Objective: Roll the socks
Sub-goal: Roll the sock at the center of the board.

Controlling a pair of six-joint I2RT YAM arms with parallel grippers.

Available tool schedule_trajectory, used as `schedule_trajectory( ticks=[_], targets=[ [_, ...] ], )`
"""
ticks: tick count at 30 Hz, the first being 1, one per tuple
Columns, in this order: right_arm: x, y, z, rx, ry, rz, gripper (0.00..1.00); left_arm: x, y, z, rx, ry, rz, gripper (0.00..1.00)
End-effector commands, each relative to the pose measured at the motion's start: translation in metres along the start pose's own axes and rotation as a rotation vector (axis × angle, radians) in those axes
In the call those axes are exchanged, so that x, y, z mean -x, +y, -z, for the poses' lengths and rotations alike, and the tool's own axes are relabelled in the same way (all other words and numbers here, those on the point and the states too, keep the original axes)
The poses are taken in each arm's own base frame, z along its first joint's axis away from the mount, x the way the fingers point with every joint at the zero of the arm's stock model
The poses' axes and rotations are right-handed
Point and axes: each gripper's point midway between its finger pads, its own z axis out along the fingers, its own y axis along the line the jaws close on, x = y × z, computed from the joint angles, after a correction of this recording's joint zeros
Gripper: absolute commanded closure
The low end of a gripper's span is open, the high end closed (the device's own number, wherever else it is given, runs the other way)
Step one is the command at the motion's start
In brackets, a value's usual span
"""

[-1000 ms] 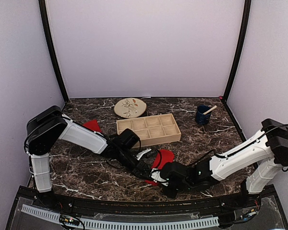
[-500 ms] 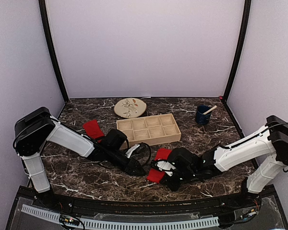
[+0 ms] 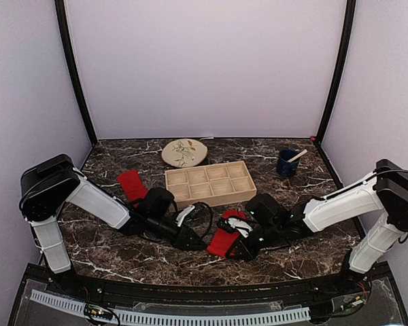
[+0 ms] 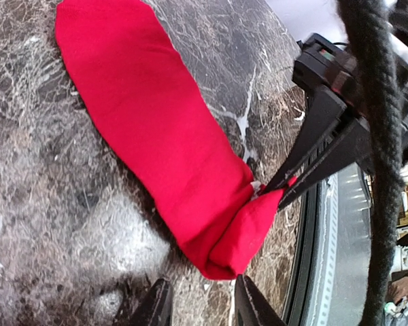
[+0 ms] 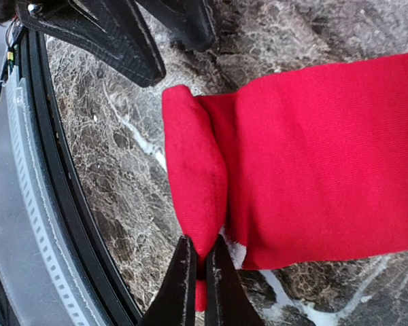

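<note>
**First fold pinched, roll barely begun**

At the left, the second sock [image 3: 131,185] lies flat just beside the end of the tray [image 3: 211,195], untouched. The left gripper [image 4: 204,280] hovers with jaws apart and empty, close to the doubled-over end of the sock [image 4: 149,129] stretched on the table [image 3: 122,258]. The right gripper [image 5: 200,244] is clamped tight on that fold's edge. The roll looks only just started. Next, the fold needs turning over along the sock, with the free fingers steadying it.
</note>
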Motion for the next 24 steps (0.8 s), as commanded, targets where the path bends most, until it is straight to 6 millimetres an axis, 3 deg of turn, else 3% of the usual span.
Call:
schedule_trajectory(
  ticks=[1, 24],
  targets=[
    [-0.007, 0.006, -0.008, 0.115, 0.044, -0.067, 1.0, 0.01, -0.02, 0.007, -0.046, -0.056, -0.118, 0.66],
    [-0.013, 0.003, -0.013, 0.217, 0.12, -0.174, 1.0, 0.004, -0.033, -0.014, 0.028, -0.032, -0.328, 0.65]
  ],
)
